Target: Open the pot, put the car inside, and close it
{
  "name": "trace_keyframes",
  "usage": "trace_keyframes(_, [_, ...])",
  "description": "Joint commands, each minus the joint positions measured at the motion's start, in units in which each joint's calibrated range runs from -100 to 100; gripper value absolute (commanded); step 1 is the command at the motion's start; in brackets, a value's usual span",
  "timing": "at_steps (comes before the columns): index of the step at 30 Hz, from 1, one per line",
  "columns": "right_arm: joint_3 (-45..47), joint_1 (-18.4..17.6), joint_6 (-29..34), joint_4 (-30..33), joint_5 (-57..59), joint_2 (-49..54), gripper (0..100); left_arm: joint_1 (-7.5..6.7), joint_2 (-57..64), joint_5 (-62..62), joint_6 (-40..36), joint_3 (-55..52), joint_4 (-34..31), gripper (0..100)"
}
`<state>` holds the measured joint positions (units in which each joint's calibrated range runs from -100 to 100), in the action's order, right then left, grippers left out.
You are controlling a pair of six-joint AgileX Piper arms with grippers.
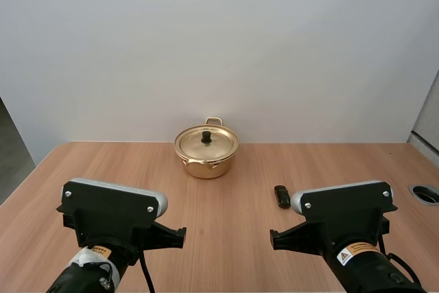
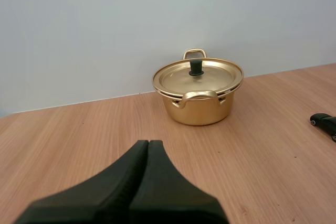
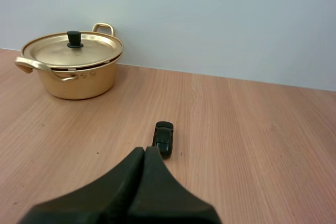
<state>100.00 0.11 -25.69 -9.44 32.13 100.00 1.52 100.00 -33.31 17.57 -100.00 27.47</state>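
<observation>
1. Closed on nothing, the left gripper (image 2: 148, 142) and the right gripper (image 3: 144, 149) are held low over the near part of the wooden table (image 1: 226, 200), each pair of fingers pressed together into one dark wedge.
2. No step of the task is judged done. The gold pot (image 1: 206, 166) stands at the back of the table, and its lid (image 1: 214, 146) is seated squarely on it, with the black knob (image 1: 206, 137) untouched.
3. The black toy car (image 3: 163, 139) lies on the table just ahead of the right gripper, well apart from the pot.
4. Lifting the lid, placing the car inside and closing the pot are all left to do.
5. Nothing is seen between either gripper and the pot or the car, so both approaches are judged unobstructed.
</observation>
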Motion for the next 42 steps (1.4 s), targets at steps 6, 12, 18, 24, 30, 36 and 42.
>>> trace_keyframes(6, [0.0,0.0,-1.4,5.3,-11.7,-0.7,0,-0.01,-1.1,8.8,5.3,0.0,-0.8,0])
trace_keyframes(12, [-0.9,1.2,-1.2,9.4,-12.5,-11.8,0,-0.01,-16.4,13.1,5.3,2.5,-1.6,0])
trace_keyframes(18, [-12.3,2.4,5.5,9.4,-13.0,-29.0,0,-0.01,-39.2,9.2,4.8,16.1,-1.8,0])
trace_keyframes(24, [-22.4,2.4,5.5,10.9,-10.6,-42.5,0,-0.09,-55.8,-5.8,6.5,26.9,5.1,0])
trace_keyframes(30, [-34.0,2.3,2.3,11.8,-5.1,-55.0,0,-0.09,-67.9,-19.6,23.1,41.8,14.4,0])
trace_keyframes(36, [-42.6,2.3,1.9,8.7,0.5,-69.4,0,-0.25,-79.2,-20.0,26.7,52.1,18.8,0])
trace_keyframes(42, [-45.5,2.2,-2.4,7.1,-3.7,-78.6,53,-1.64,-89.9,-19.8,31.0,60.4,19.4,35])
